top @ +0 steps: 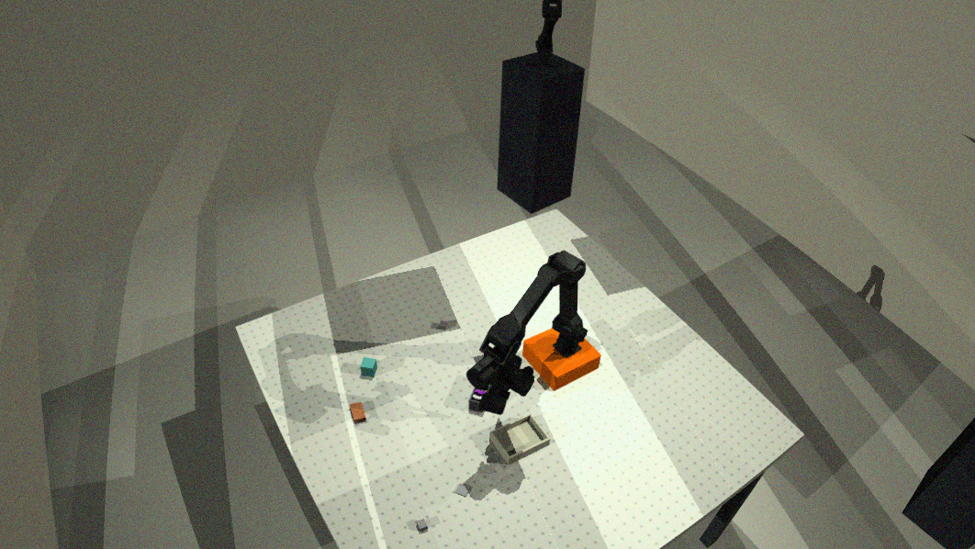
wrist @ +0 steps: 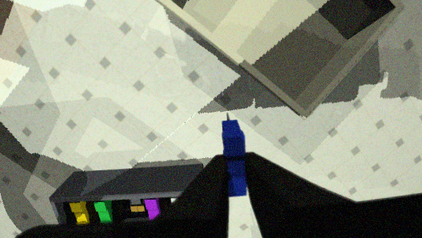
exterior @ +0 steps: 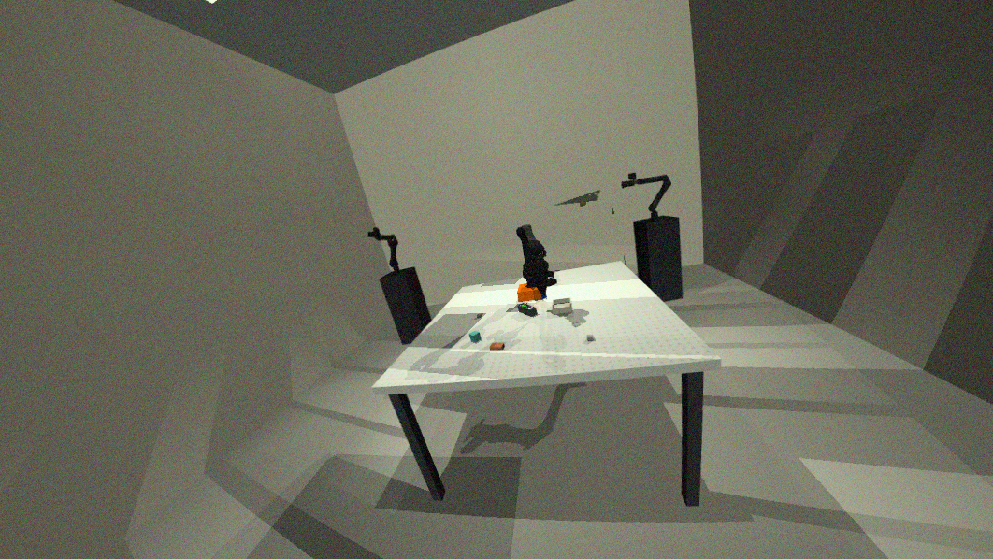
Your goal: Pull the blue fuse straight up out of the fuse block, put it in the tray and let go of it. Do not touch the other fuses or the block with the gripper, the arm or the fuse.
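My gripper (wrist: 234, 162) is shut on the blue fuse (wrist: 233, 140) (exterior: 544, 297), its thin prong pointing away from the fingers. The fuse is out of the dark fuse block (wrist: 136, 181) (exterior: 529, 310) and held above the table, between block and tray. In the wrist view the block's yellow fuse (wrist: 80, 212), green fuse (wrist: 104, 212) and purple fuse (wrist: 152, 208) show, with an empty slot between green and purple; the white fuse is hidden by a finger. The pale tray (wrist: 272, 89) (top: 528, 451) (exterior: 562, 311) lies beyond the fuse. The arm hides the fuse in the top view.
The arm stands on an orange base (top: 573, 371) (exterior: 526, 293). A teal cube (top: 368, 366) (exterior: 475, 336) and a brown-orange block (top: 357, 412) (exterior: 496, 345) lie away from the tray. Small grey pieces (top: 421, 525) lie nearer the table's front edge in the top view.
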